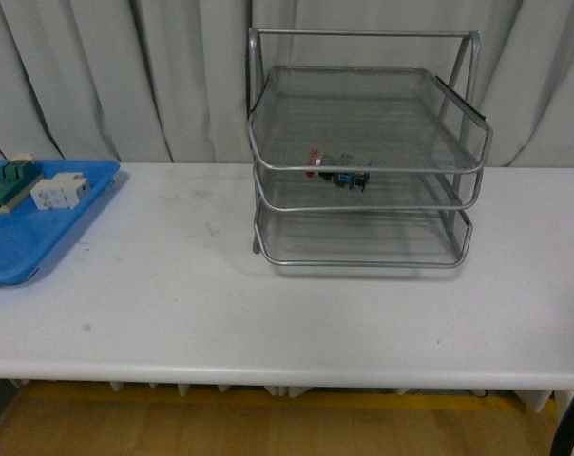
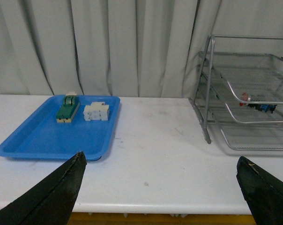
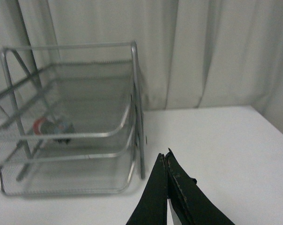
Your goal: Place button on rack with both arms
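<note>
The silver three-tier rack (image 1: 258,104) stands at the back middle of the white table. The button (image 1: 339,174), red cap with a black-and-blue body, lies on its side in the rack's middle tray. It also shows in the left wrist view (image 2: 257,103) and the right wrist view (image 3: 51,128). My left gripper (image 2: 161,165) is open and empty, well above the table's front edge, between the blue tray and the rack (image 2: 206,93). My right gripper (image 3: 165,156) is shut on nothing, above the table beside the rack (image 3: 137,108). Neither gripper shows in the front view.
A flat blue tray (image 1: 64,223) lies at the table's left, holding a green-topped block (image 1: 7,183) and a white blocky component (image 1: 59,191). Both also show in the left wrist view: the block (image 2: 68,108) and the component (image 2: 96,112). Grey curtains hang behind.
</note>
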Controlling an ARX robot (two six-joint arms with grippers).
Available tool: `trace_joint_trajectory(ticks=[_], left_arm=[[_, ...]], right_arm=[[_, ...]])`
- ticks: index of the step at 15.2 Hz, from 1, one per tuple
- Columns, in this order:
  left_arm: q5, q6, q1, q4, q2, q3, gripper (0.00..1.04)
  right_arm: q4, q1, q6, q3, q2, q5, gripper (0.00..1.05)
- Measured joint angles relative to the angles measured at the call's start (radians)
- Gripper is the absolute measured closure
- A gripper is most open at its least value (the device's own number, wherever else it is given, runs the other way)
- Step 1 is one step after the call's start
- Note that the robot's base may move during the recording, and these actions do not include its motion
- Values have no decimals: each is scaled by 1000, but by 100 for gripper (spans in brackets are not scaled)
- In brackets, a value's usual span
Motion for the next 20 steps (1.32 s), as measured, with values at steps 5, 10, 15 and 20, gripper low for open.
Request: trace_joint_trajectory(ticks=[5, 10, 15, 20], left_arm=[[0, 0, 0, 0, 0, 0, 7], [0, 0, 0, 0, 0, 0, 7], [0, 0, 0, 0, 0, 0, 7], [0, 0, 0, 0, 0, 0, 7]], right_arm=[[-142, -84, -12, -152, -251, -97, 103], [-353, -113, -11, -227, -533, -105, 103], [-579, -113, -11, -251, -795, -105, 103], [-771, -113, -11, -251, -997, -105, 103]])
